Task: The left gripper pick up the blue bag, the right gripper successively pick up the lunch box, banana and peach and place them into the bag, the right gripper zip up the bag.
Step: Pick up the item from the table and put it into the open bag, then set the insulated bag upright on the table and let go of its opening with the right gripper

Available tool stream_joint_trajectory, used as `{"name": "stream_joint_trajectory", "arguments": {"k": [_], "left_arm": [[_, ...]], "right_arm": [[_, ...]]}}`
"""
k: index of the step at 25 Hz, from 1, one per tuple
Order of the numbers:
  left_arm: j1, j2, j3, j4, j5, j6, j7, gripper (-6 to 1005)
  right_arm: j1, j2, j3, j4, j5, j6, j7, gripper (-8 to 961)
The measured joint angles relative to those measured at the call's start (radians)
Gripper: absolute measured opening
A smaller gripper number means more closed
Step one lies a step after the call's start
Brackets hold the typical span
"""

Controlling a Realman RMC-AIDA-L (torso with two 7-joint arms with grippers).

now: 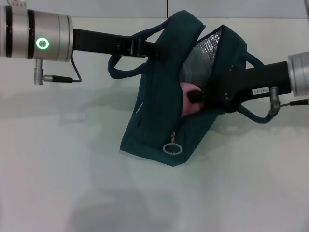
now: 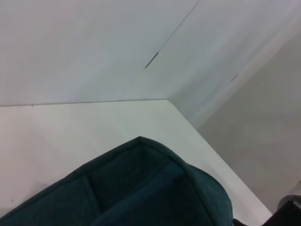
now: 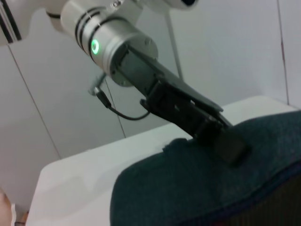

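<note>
The left tool [image 1: 159, 48] is clamped on the blue bag [image 1: 159, 121] at frame center. The right tool [image 1: 200, 96] is inside the opening, apparently gripping the peach [image 1: 186, 104]. Releasing early could bounce the fruit out onto the bench [image 1: 58, 169].

Noted bag mouth largely blocked: right gripper [image 1: 200, 95] and peach [image 1: 189, 104] filling the opening of the blue bag [image 1: 159, 125], left gripper [image 1: 153, 48] clamped on the top edge, handles looping either side, open table [image 1: 58, 183] free in front.
</note>
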State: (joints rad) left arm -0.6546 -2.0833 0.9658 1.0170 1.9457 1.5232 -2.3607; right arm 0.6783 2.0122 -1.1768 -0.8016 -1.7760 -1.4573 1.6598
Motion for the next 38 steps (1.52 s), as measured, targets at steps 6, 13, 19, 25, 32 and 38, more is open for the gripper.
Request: {"name": "stream_joint_trajectory", "arguments": {"k": [6,13,19,25,32,38], "left_arm": [[0.006,-0.001,-0.002,0.0,-0.001,0.0,0.007,54],[0.004,-0.001,0.002,0.0,-0.002,0.0,0.011,54],[0.007,-0.001,0.002,0.0,-0.002,0.0,0.018,54],[0.008,-0.001,-0.003,-0.025,-0.003,0.0,0.024,54],[0.01,-0.002,-0.006,-0.027,-0.002,-0.003,0.032,54],[0.006,-0.003,0.0,-0.028,-0.002,-0.006,0.032,54]], "right_arm": [[-0.004,0.003,0.005,0.013,0.0,0.034,-0.006,111],[-0.083,0.001,0.035,0.0,0.156,0.029,-0.089,305],[-0.161,-0.003,0.148,0.0,0.22,-0.064,-0.149,554],[-0.298,0.0,0.371,0.059,0.272,-0.162,-0.302,678],[-0.297,-0.001,0.386,0.262,0.26,0.019,-0.48,682],[-0.131,0.007,0.323,0.406,0.259,0.199,-0.548,683]]}}
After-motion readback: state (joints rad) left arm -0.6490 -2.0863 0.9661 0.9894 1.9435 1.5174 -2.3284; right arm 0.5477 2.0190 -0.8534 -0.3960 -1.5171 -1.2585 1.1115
